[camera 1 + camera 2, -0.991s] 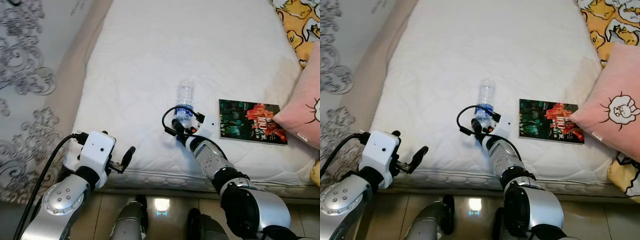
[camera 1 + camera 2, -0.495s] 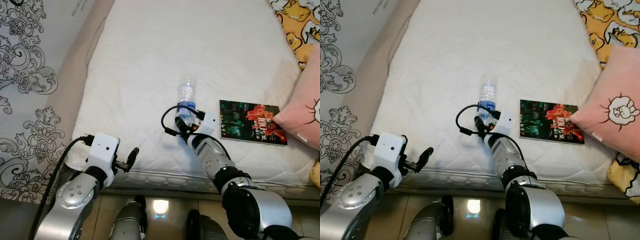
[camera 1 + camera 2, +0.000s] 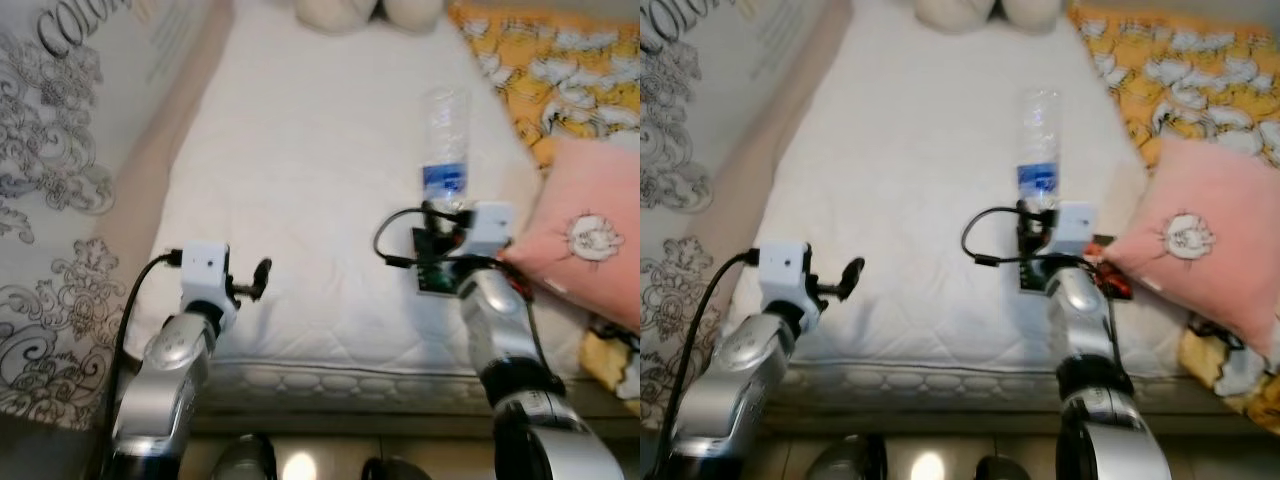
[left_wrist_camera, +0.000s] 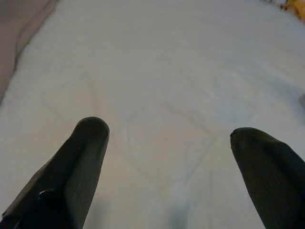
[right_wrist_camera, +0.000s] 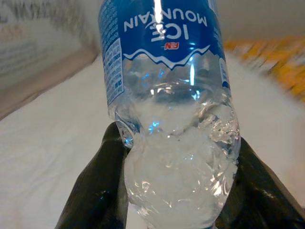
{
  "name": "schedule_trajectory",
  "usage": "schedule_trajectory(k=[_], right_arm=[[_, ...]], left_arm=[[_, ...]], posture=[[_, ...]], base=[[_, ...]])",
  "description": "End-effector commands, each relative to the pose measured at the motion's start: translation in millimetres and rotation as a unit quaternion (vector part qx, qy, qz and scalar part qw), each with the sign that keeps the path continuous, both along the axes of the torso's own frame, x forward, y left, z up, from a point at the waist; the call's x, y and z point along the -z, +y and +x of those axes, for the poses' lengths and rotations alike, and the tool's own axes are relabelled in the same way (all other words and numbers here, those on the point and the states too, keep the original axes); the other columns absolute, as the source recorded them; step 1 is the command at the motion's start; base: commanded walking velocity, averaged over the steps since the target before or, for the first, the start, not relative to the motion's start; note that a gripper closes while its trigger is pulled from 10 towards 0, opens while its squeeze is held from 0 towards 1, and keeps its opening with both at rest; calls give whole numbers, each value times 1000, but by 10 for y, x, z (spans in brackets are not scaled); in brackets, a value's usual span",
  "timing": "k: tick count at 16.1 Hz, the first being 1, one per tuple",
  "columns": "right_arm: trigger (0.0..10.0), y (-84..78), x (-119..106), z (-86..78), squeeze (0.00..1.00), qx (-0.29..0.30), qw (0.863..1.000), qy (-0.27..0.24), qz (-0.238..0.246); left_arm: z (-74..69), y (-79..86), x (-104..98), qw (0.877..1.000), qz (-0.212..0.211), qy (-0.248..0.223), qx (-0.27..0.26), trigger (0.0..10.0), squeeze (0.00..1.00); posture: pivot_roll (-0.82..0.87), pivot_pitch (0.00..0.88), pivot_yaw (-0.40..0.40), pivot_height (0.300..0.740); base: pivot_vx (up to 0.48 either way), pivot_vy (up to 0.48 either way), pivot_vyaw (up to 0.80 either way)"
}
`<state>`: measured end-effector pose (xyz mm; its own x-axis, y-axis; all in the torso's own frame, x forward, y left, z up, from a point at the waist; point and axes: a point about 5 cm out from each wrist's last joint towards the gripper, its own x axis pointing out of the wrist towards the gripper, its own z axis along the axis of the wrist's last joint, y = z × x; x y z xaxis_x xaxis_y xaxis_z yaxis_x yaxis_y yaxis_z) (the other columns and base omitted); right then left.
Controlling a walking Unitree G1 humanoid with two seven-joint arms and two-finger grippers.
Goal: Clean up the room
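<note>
- Head views: the right gripper [image 3: 441,212] is holding a clear plastic water bottle [image 3: 443,140] with a blue label, gripping it by its neck end so the bottle is standing up above the fingers, clear of the white mattress [image 3: 310,160]. Just behind the wrist, a dark book [image 3: 1032,276] is lying on the mattress, with a pink cushion [image 3: 1185,244] beside it and an orange patterned blanket [image 3: 1170,80] beyond the bottle.
- Head views: the left gripper [image 3: 258,277] is hanging over the near edge of the mattress, well apart from the bottle and carrying nothing.
- Left wrist view: the two black fingers [image 4: 78,162] are standing wide apart with only quilted mattress ahead of them.
- Right wrist view: the fingers [image 5: 97,183] are clamping both sides of the bottle's crinkled shoulder, and the label, reading "ICE MOUNTAIN", is appearing upside down just past the fingertips.
- Handling, as a judgement: the bottle is looking empty or nearly so, hence light, but its thin wall is already looking dented, so it is likely to crush or squirm under a hard squeeze.
- Smooth plastic is probably slippery against the pads; a hold at the crinkled shoulder, as here, is seeming sounder than one on the glossy label.
- With the bottle towering above the grip, it is liable to lever out if the arm swings quickly.
</note>
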<state>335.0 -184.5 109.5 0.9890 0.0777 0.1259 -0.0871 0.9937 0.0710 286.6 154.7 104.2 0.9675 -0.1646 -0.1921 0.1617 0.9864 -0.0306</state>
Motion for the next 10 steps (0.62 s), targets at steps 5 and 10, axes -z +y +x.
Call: schedule_trajectory(k=[5, 10], right_arm=[[10000, -185, -1, -785, 0, 100, 987, -65, -107], [10000, -248, 277, -1049, 0, 104, 990, 15, -88]], left_arm=[[-3, 240, -97, 994, 28, -91, -49, 10000, 0], [-33, 180, 30, 996, 5, -84, -37, 10000, 0]], posture=[[-114, 0, 10, 740], [-122, 0, 11, 740]], base=[[0, 0, 0], [0, 0, 0]])
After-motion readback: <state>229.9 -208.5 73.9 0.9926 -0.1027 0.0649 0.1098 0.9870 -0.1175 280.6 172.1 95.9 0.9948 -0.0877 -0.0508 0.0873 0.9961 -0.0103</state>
